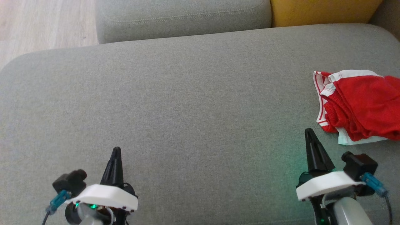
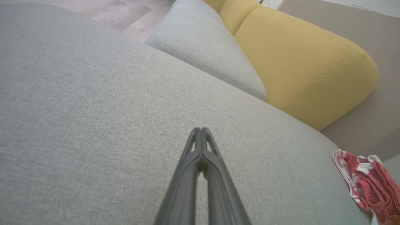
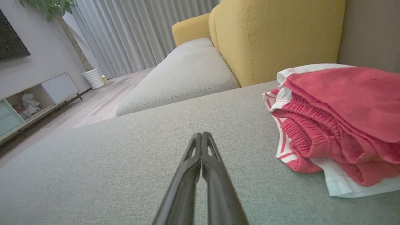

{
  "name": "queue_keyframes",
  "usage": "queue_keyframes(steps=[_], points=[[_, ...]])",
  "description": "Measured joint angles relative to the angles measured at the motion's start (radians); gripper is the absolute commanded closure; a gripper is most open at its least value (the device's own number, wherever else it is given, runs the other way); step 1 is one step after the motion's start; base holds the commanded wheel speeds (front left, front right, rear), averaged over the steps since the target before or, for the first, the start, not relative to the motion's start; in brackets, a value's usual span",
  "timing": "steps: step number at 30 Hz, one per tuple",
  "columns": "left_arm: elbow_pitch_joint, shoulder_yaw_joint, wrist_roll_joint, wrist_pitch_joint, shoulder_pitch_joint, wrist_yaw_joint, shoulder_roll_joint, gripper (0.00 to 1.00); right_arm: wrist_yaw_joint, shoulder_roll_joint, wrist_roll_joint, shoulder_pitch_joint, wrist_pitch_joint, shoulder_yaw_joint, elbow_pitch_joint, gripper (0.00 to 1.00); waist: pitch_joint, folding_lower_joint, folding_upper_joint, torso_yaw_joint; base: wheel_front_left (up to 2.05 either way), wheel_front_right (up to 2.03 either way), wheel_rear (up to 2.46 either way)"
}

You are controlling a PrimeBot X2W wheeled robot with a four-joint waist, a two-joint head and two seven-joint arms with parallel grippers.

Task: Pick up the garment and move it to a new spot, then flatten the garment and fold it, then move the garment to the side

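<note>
Far left, the wooden floor (image 1: pixel 40 25) shows past the rounded corner of the grey sofa seat (image 1: pixel 187 93), so that edge is a drop-off; keep cloth off it. Your left pincer (image 1: pixel 115 151) sits low at the near left, fingers pressed together and empty, hovering over bare fabric; the left wrist view shows the tips (image 2: pixel 201 129) meeting with nothing between them. It looks parked, out of the way. The middle of the seat is a wide open stretch, with plenty of room to swing either arm or spread something flat. Behind it run another grey seat cushion (image 1: pixel 181 18) and then the yellow cushion (image 1: pixel 322 11), which border the far side, so nothing slides off that way. Your right pincer (image 1: pixel 309 131) is at the near right, also closed on nothing, its tip near the red shorts (image 1: pixel 359 106) but apart from them. The shorts, with white trim, lie in a bundled fold at the right end of the seat, part of them running out of the head view. The right wrist view has them (image 3: pixel 343 125) stacked in layers with the waistband turned toward the pincer. Judging by this, the fold and the move aside look done, with both pincers shut because there is nothing left to hold. The right edge is the tight spot: I can't tell how much seat lies beyond the shorts.
</note>
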Motion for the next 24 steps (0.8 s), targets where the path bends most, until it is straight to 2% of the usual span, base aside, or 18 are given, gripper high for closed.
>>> queue_keyframes(steps=[24], points=[[0.000,0.047,-0.215,0.062,-0.012,-0.026,0.001,1.00,0.000,-0.002,0.283,0.000,0.054,-0.027,-0.007,1.00,-0.011,0.0000,0.0000,0.006,0.00,0.00,0.00]])
